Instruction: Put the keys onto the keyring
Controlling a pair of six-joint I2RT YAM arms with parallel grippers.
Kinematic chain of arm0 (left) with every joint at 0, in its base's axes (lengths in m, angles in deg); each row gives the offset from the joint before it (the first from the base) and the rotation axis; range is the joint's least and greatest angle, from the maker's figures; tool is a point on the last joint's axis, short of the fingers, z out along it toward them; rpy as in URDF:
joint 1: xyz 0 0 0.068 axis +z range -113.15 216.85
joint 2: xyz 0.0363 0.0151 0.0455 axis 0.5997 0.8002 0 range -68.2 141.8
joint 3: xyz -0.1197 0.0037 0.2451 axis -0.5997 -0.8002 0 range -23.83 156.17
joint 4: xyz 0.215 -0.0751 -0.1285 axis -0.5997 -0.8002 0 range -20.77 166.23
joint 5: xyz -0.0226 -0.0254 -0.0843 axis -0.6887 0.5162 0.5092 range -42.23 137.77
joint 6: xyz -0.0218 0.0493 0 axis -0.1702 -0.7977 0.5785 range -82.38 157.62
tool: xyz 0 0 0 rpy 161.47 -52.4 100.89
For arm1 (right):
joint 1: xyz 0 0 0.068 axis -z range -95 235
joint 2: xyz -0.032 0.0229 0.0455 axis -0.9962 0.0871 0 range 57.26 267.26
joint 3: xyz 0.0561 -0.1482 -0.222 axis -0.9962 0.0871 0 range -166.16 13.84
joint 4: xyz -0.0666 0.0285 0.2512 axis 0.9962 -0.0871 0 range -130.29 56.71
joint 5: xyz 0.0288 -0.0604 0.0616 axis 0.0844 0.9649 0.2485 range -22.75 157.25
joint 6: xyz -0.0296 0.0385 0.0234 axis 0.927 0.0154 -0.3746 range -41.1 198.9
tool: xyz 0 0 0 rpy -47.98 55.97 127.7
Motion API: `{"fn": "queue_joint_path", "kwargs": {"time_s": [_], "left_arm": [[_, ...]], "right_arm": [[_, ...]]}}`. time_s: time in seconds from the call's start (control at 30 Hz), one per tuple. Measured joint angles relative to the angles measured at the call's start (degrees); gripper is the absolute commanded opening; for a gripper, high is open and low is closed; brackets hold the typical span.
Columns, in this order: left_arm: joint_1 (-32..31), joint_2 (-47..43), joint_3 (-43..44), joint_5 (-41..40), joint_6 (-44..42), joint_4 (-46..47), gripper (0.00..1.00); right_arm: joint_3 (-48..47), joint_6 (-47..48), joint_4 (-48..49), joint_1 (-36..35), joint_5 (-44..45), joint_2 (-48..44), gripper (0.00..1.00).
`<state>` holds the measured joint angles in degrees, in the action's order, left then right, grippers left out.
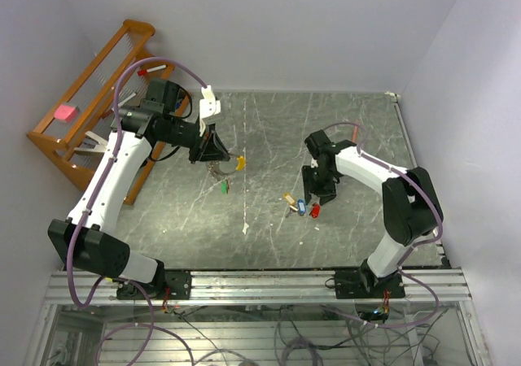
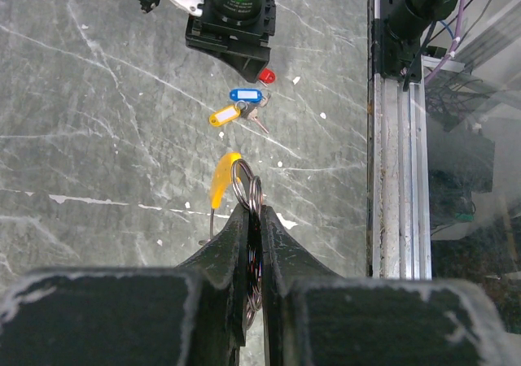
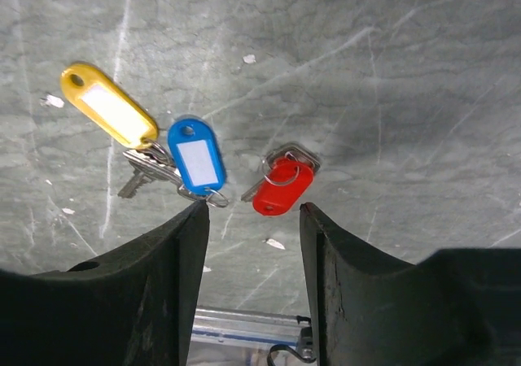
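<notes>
My left gripper is shut on the keyring, a silvery wire loop with a yellow banana-shaped piece; it holds it above the table. A green-tagged key hangs just below it. My right gripper is open above three keys on the table: a red-tagged key just beyond its fingertips, a blue-tagged key and a yellow-tagged key to the left. They also show in the top view as red, blue and yellow.
A wooden rack stands off the table's far left. The aluminium rail runs along the near edge. Small white flecks lie on the grey marbled tabletop.
</notes>
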<state>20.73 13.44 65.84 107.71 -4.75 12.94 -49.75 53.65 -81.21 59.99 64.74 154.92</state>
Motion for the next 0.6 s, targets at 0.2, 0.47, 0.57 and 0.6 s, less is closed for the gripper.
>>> {"fn": "queue_joint_path", "kwargs": {"time_s": [0.2, 0.47, 0.57, 0.6], "left_arm": [[0.0, 0.0, -0.2, 0.0, 0.2, 0.0, 0.07], [0.0, -0.1, -0.4, 0.0, 0.4, 0.2, 0.07], [0.0, -0.1, -0.5, 0.0, 0.4, 0.2, 0.07], [0.0, -0.1, -0.5, 0.0, 0.4, 0.2, 0.07]], "right_arm": [[-1.9, 0.2, 1.5, -2.0, -1.0, 2.7, 0.46], [-2.2, 0.4, 2.1, -5.6, -1.9, 4.1, 0.38], [-1.5, 0.4, 2.4, -5.5, -2.0, 4.0, 0.36], [-1.1, 0.4, 2.4, -5.5, -2.0, 4.0, 0.36]]}}
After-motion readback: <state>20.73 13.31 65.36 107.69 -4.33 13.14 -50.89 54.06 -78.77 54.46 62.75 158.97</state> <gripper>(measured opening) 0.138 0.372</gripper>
